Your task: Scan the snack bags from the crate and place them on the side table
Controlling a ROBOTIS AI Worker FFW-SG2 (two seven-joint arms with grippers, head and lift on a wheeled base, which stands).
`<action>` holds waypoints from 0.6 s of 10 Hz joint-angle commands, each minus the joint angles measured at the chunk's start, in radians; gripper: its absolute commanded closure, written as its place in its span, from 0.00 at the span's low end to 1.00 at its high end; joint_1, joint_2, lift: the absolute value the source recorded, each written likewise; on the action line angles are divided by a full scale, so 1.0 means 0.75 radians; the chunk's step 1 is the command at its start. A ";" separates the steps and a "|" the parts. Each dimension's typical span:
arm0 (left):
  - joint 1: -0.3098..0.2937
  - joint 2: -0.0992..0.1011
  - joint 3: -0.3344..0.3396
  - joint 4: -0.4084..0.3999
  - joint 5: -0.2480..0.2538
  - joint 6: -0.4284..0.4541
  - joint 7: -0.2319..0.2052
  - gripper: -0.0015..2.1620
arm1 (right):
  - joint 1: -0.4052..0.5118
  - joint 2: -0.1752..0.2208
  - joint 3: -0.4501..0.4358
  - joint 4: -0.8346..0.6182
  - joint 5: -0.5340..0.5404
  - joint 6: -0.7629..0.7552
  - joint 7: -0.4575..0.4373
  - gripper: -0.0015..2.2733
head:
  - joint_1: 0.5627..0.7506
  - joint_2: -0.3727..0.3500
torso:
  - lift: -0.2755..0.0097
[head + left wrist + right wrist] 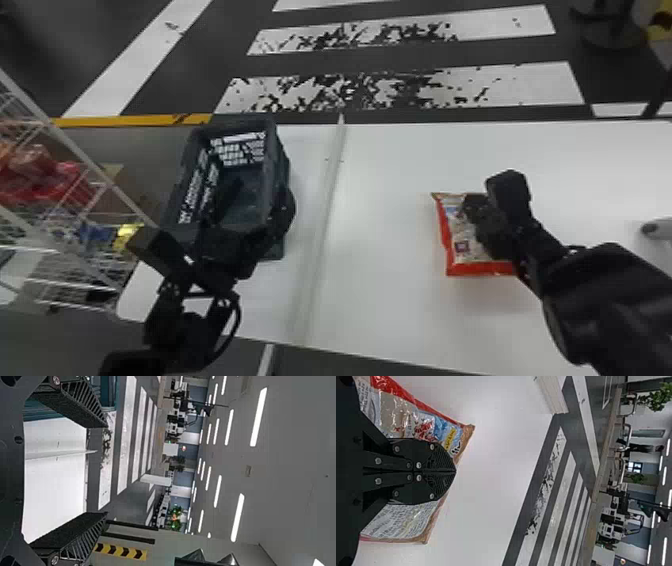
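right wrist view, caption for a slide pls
The black right gripper closed on a red, multicoloured plastic snack bag, white table beyond.

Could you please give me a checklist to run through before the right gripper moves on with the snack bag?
1. Right gripper closed on the snack bag: ok, its fingers are together, with the bag showing on both sides of them.
2. Snack bag lifted clear of the white table: cannot tell.
3. Snack bag scanned: cannot tell; nothing here confirms a scan.
4. Left gripper free: ok, open, with nothing between its fingers.
5. Crate upright: ok, its open side faces up.
6. Any snack bags left in the crate: cannot tell, part of the inside is hidden.
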 commanded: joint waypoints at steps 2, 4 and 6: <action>-0.013 0.000 -0.013 0.013 0.000 -0.002 0.000 0.04 | -0.019 0.007 0.001 0.117 0.000 -0.056 0.008 0.99 | 0.70 0.82 | 0.68; -0.015 0.000 -0.028 0.017 0.000 -0.002 -0.002 0.04 | -0.006 0.007 -0.031 0.098 0.000 -0.060 0.029 0.99 | 0.70 0.81 | 0.68; -0.015 0.004 -0.030 0.017 0.000 -0.002 -0.002 0.04 | 0.096 -0.004 -0.084 -0.174 -0.019 0.010 0.045 0.99 | 0.70 0.79 | 0.68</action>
